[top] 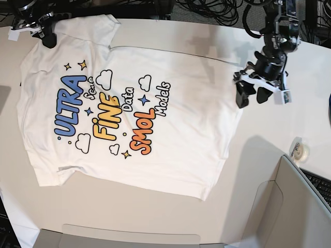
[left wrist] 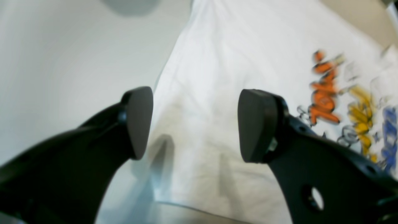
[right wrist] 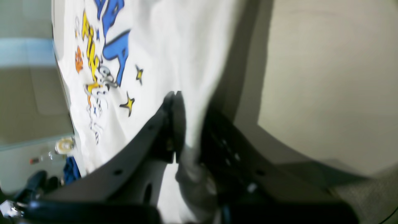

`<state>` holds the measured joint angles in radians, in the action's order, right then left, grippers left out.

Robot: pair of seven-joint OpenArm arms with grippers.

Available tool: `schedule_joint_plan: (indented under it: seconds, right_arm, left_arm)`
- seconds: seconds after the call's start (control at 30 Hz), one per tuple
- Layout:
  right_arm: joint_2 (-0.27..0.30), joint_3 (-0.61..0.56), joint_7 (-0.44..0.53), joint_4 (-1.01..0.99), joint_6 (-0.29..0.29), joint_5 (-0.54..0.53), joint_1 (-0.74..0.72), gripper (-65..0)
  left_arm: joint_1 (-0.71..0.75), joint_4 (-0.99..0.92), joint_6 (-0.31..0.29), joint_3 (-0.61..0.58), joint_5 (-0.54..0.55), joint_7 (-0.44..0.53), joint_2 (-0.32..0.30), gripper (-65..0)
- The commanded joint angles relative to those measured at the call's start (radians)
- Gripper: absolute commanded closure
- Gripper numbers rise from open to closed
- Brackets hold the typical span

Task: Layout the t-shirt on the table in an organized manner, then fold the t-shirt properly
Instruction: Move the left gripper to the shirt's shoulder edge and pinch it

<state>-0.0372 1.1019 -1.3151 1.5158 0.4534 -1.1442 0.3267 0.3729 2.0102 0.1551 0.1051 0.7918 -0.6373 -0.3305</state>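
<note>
T-shirt lies spread out on the table, print side up, collar end toward base view's left, bottom hem toward its right. Lettering in blue, yellow and orange reads ULTRA, FINE, SMOL, with small black-outlined Data and Models, plus clouds and stars. Fabric somewhat wrinkled, left-hand side of base view more bunched; one sleeve sticks out at the top of that view, near the right arm.

Right end effector: narrow, pinched on a fold of the shirt near the shoulder, cloth running between the fingers and raised into a ridge in right wrist view. Left end effector: wide, fingers well apart, nothing between them gripped; it hovers over the shirt's hem edge, near a corner, shadows of the fingers on the cloth in left wrist view. White roll sits at base view's right, apart from the shirt.
</note>
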Motion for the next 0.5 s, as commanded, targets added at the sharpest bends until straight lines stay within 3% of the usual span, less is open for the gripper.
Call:
schedule_joint_plan:
  seconds: [0.0, 0.1, 0.23, 0.33, 0.47]
  right_arm:
    - [-0.011, -0.018, -0.081, -0.013, -0.012, 0.154, 0.016, -1.3]
    - [-0.016, -0.021, -0.081, -0.013, -0.012, 0.154, 0.016, -2.5]
    - [-0.011, -0.021, -0.081, -0.013, -0.012, 0.154, 0.016, -2.6]
    - [-0.011, -0.021, -0.081, -0.013, -0.012, 0.154, 0.016, -2.6]
    - [-0.011, -0.021, -0.081, -0.013, -0.012, 0.154, 0.016, -2.6]
  left_arm:
    - [-0.008, -0.004, 0.002, 0.064, 0.073, -0.023, -0.012, -41.3]
    - [-0.01, -0.096, 0.002, 0.222, 0.338, -0.148, -0.008, -41.3]
    - [-0.01, -0.254, 0.002, 0.35, 0.582, -0.326, -0.006, -41.3]
    - [-0.002, -0.332, 0.002, 0.399, 0.677, -0.421, -0.002, -41.3]
    - [0.01, -0.345, 0.002, 0.443, 0.692, -0.502, 0.046, -41.3]
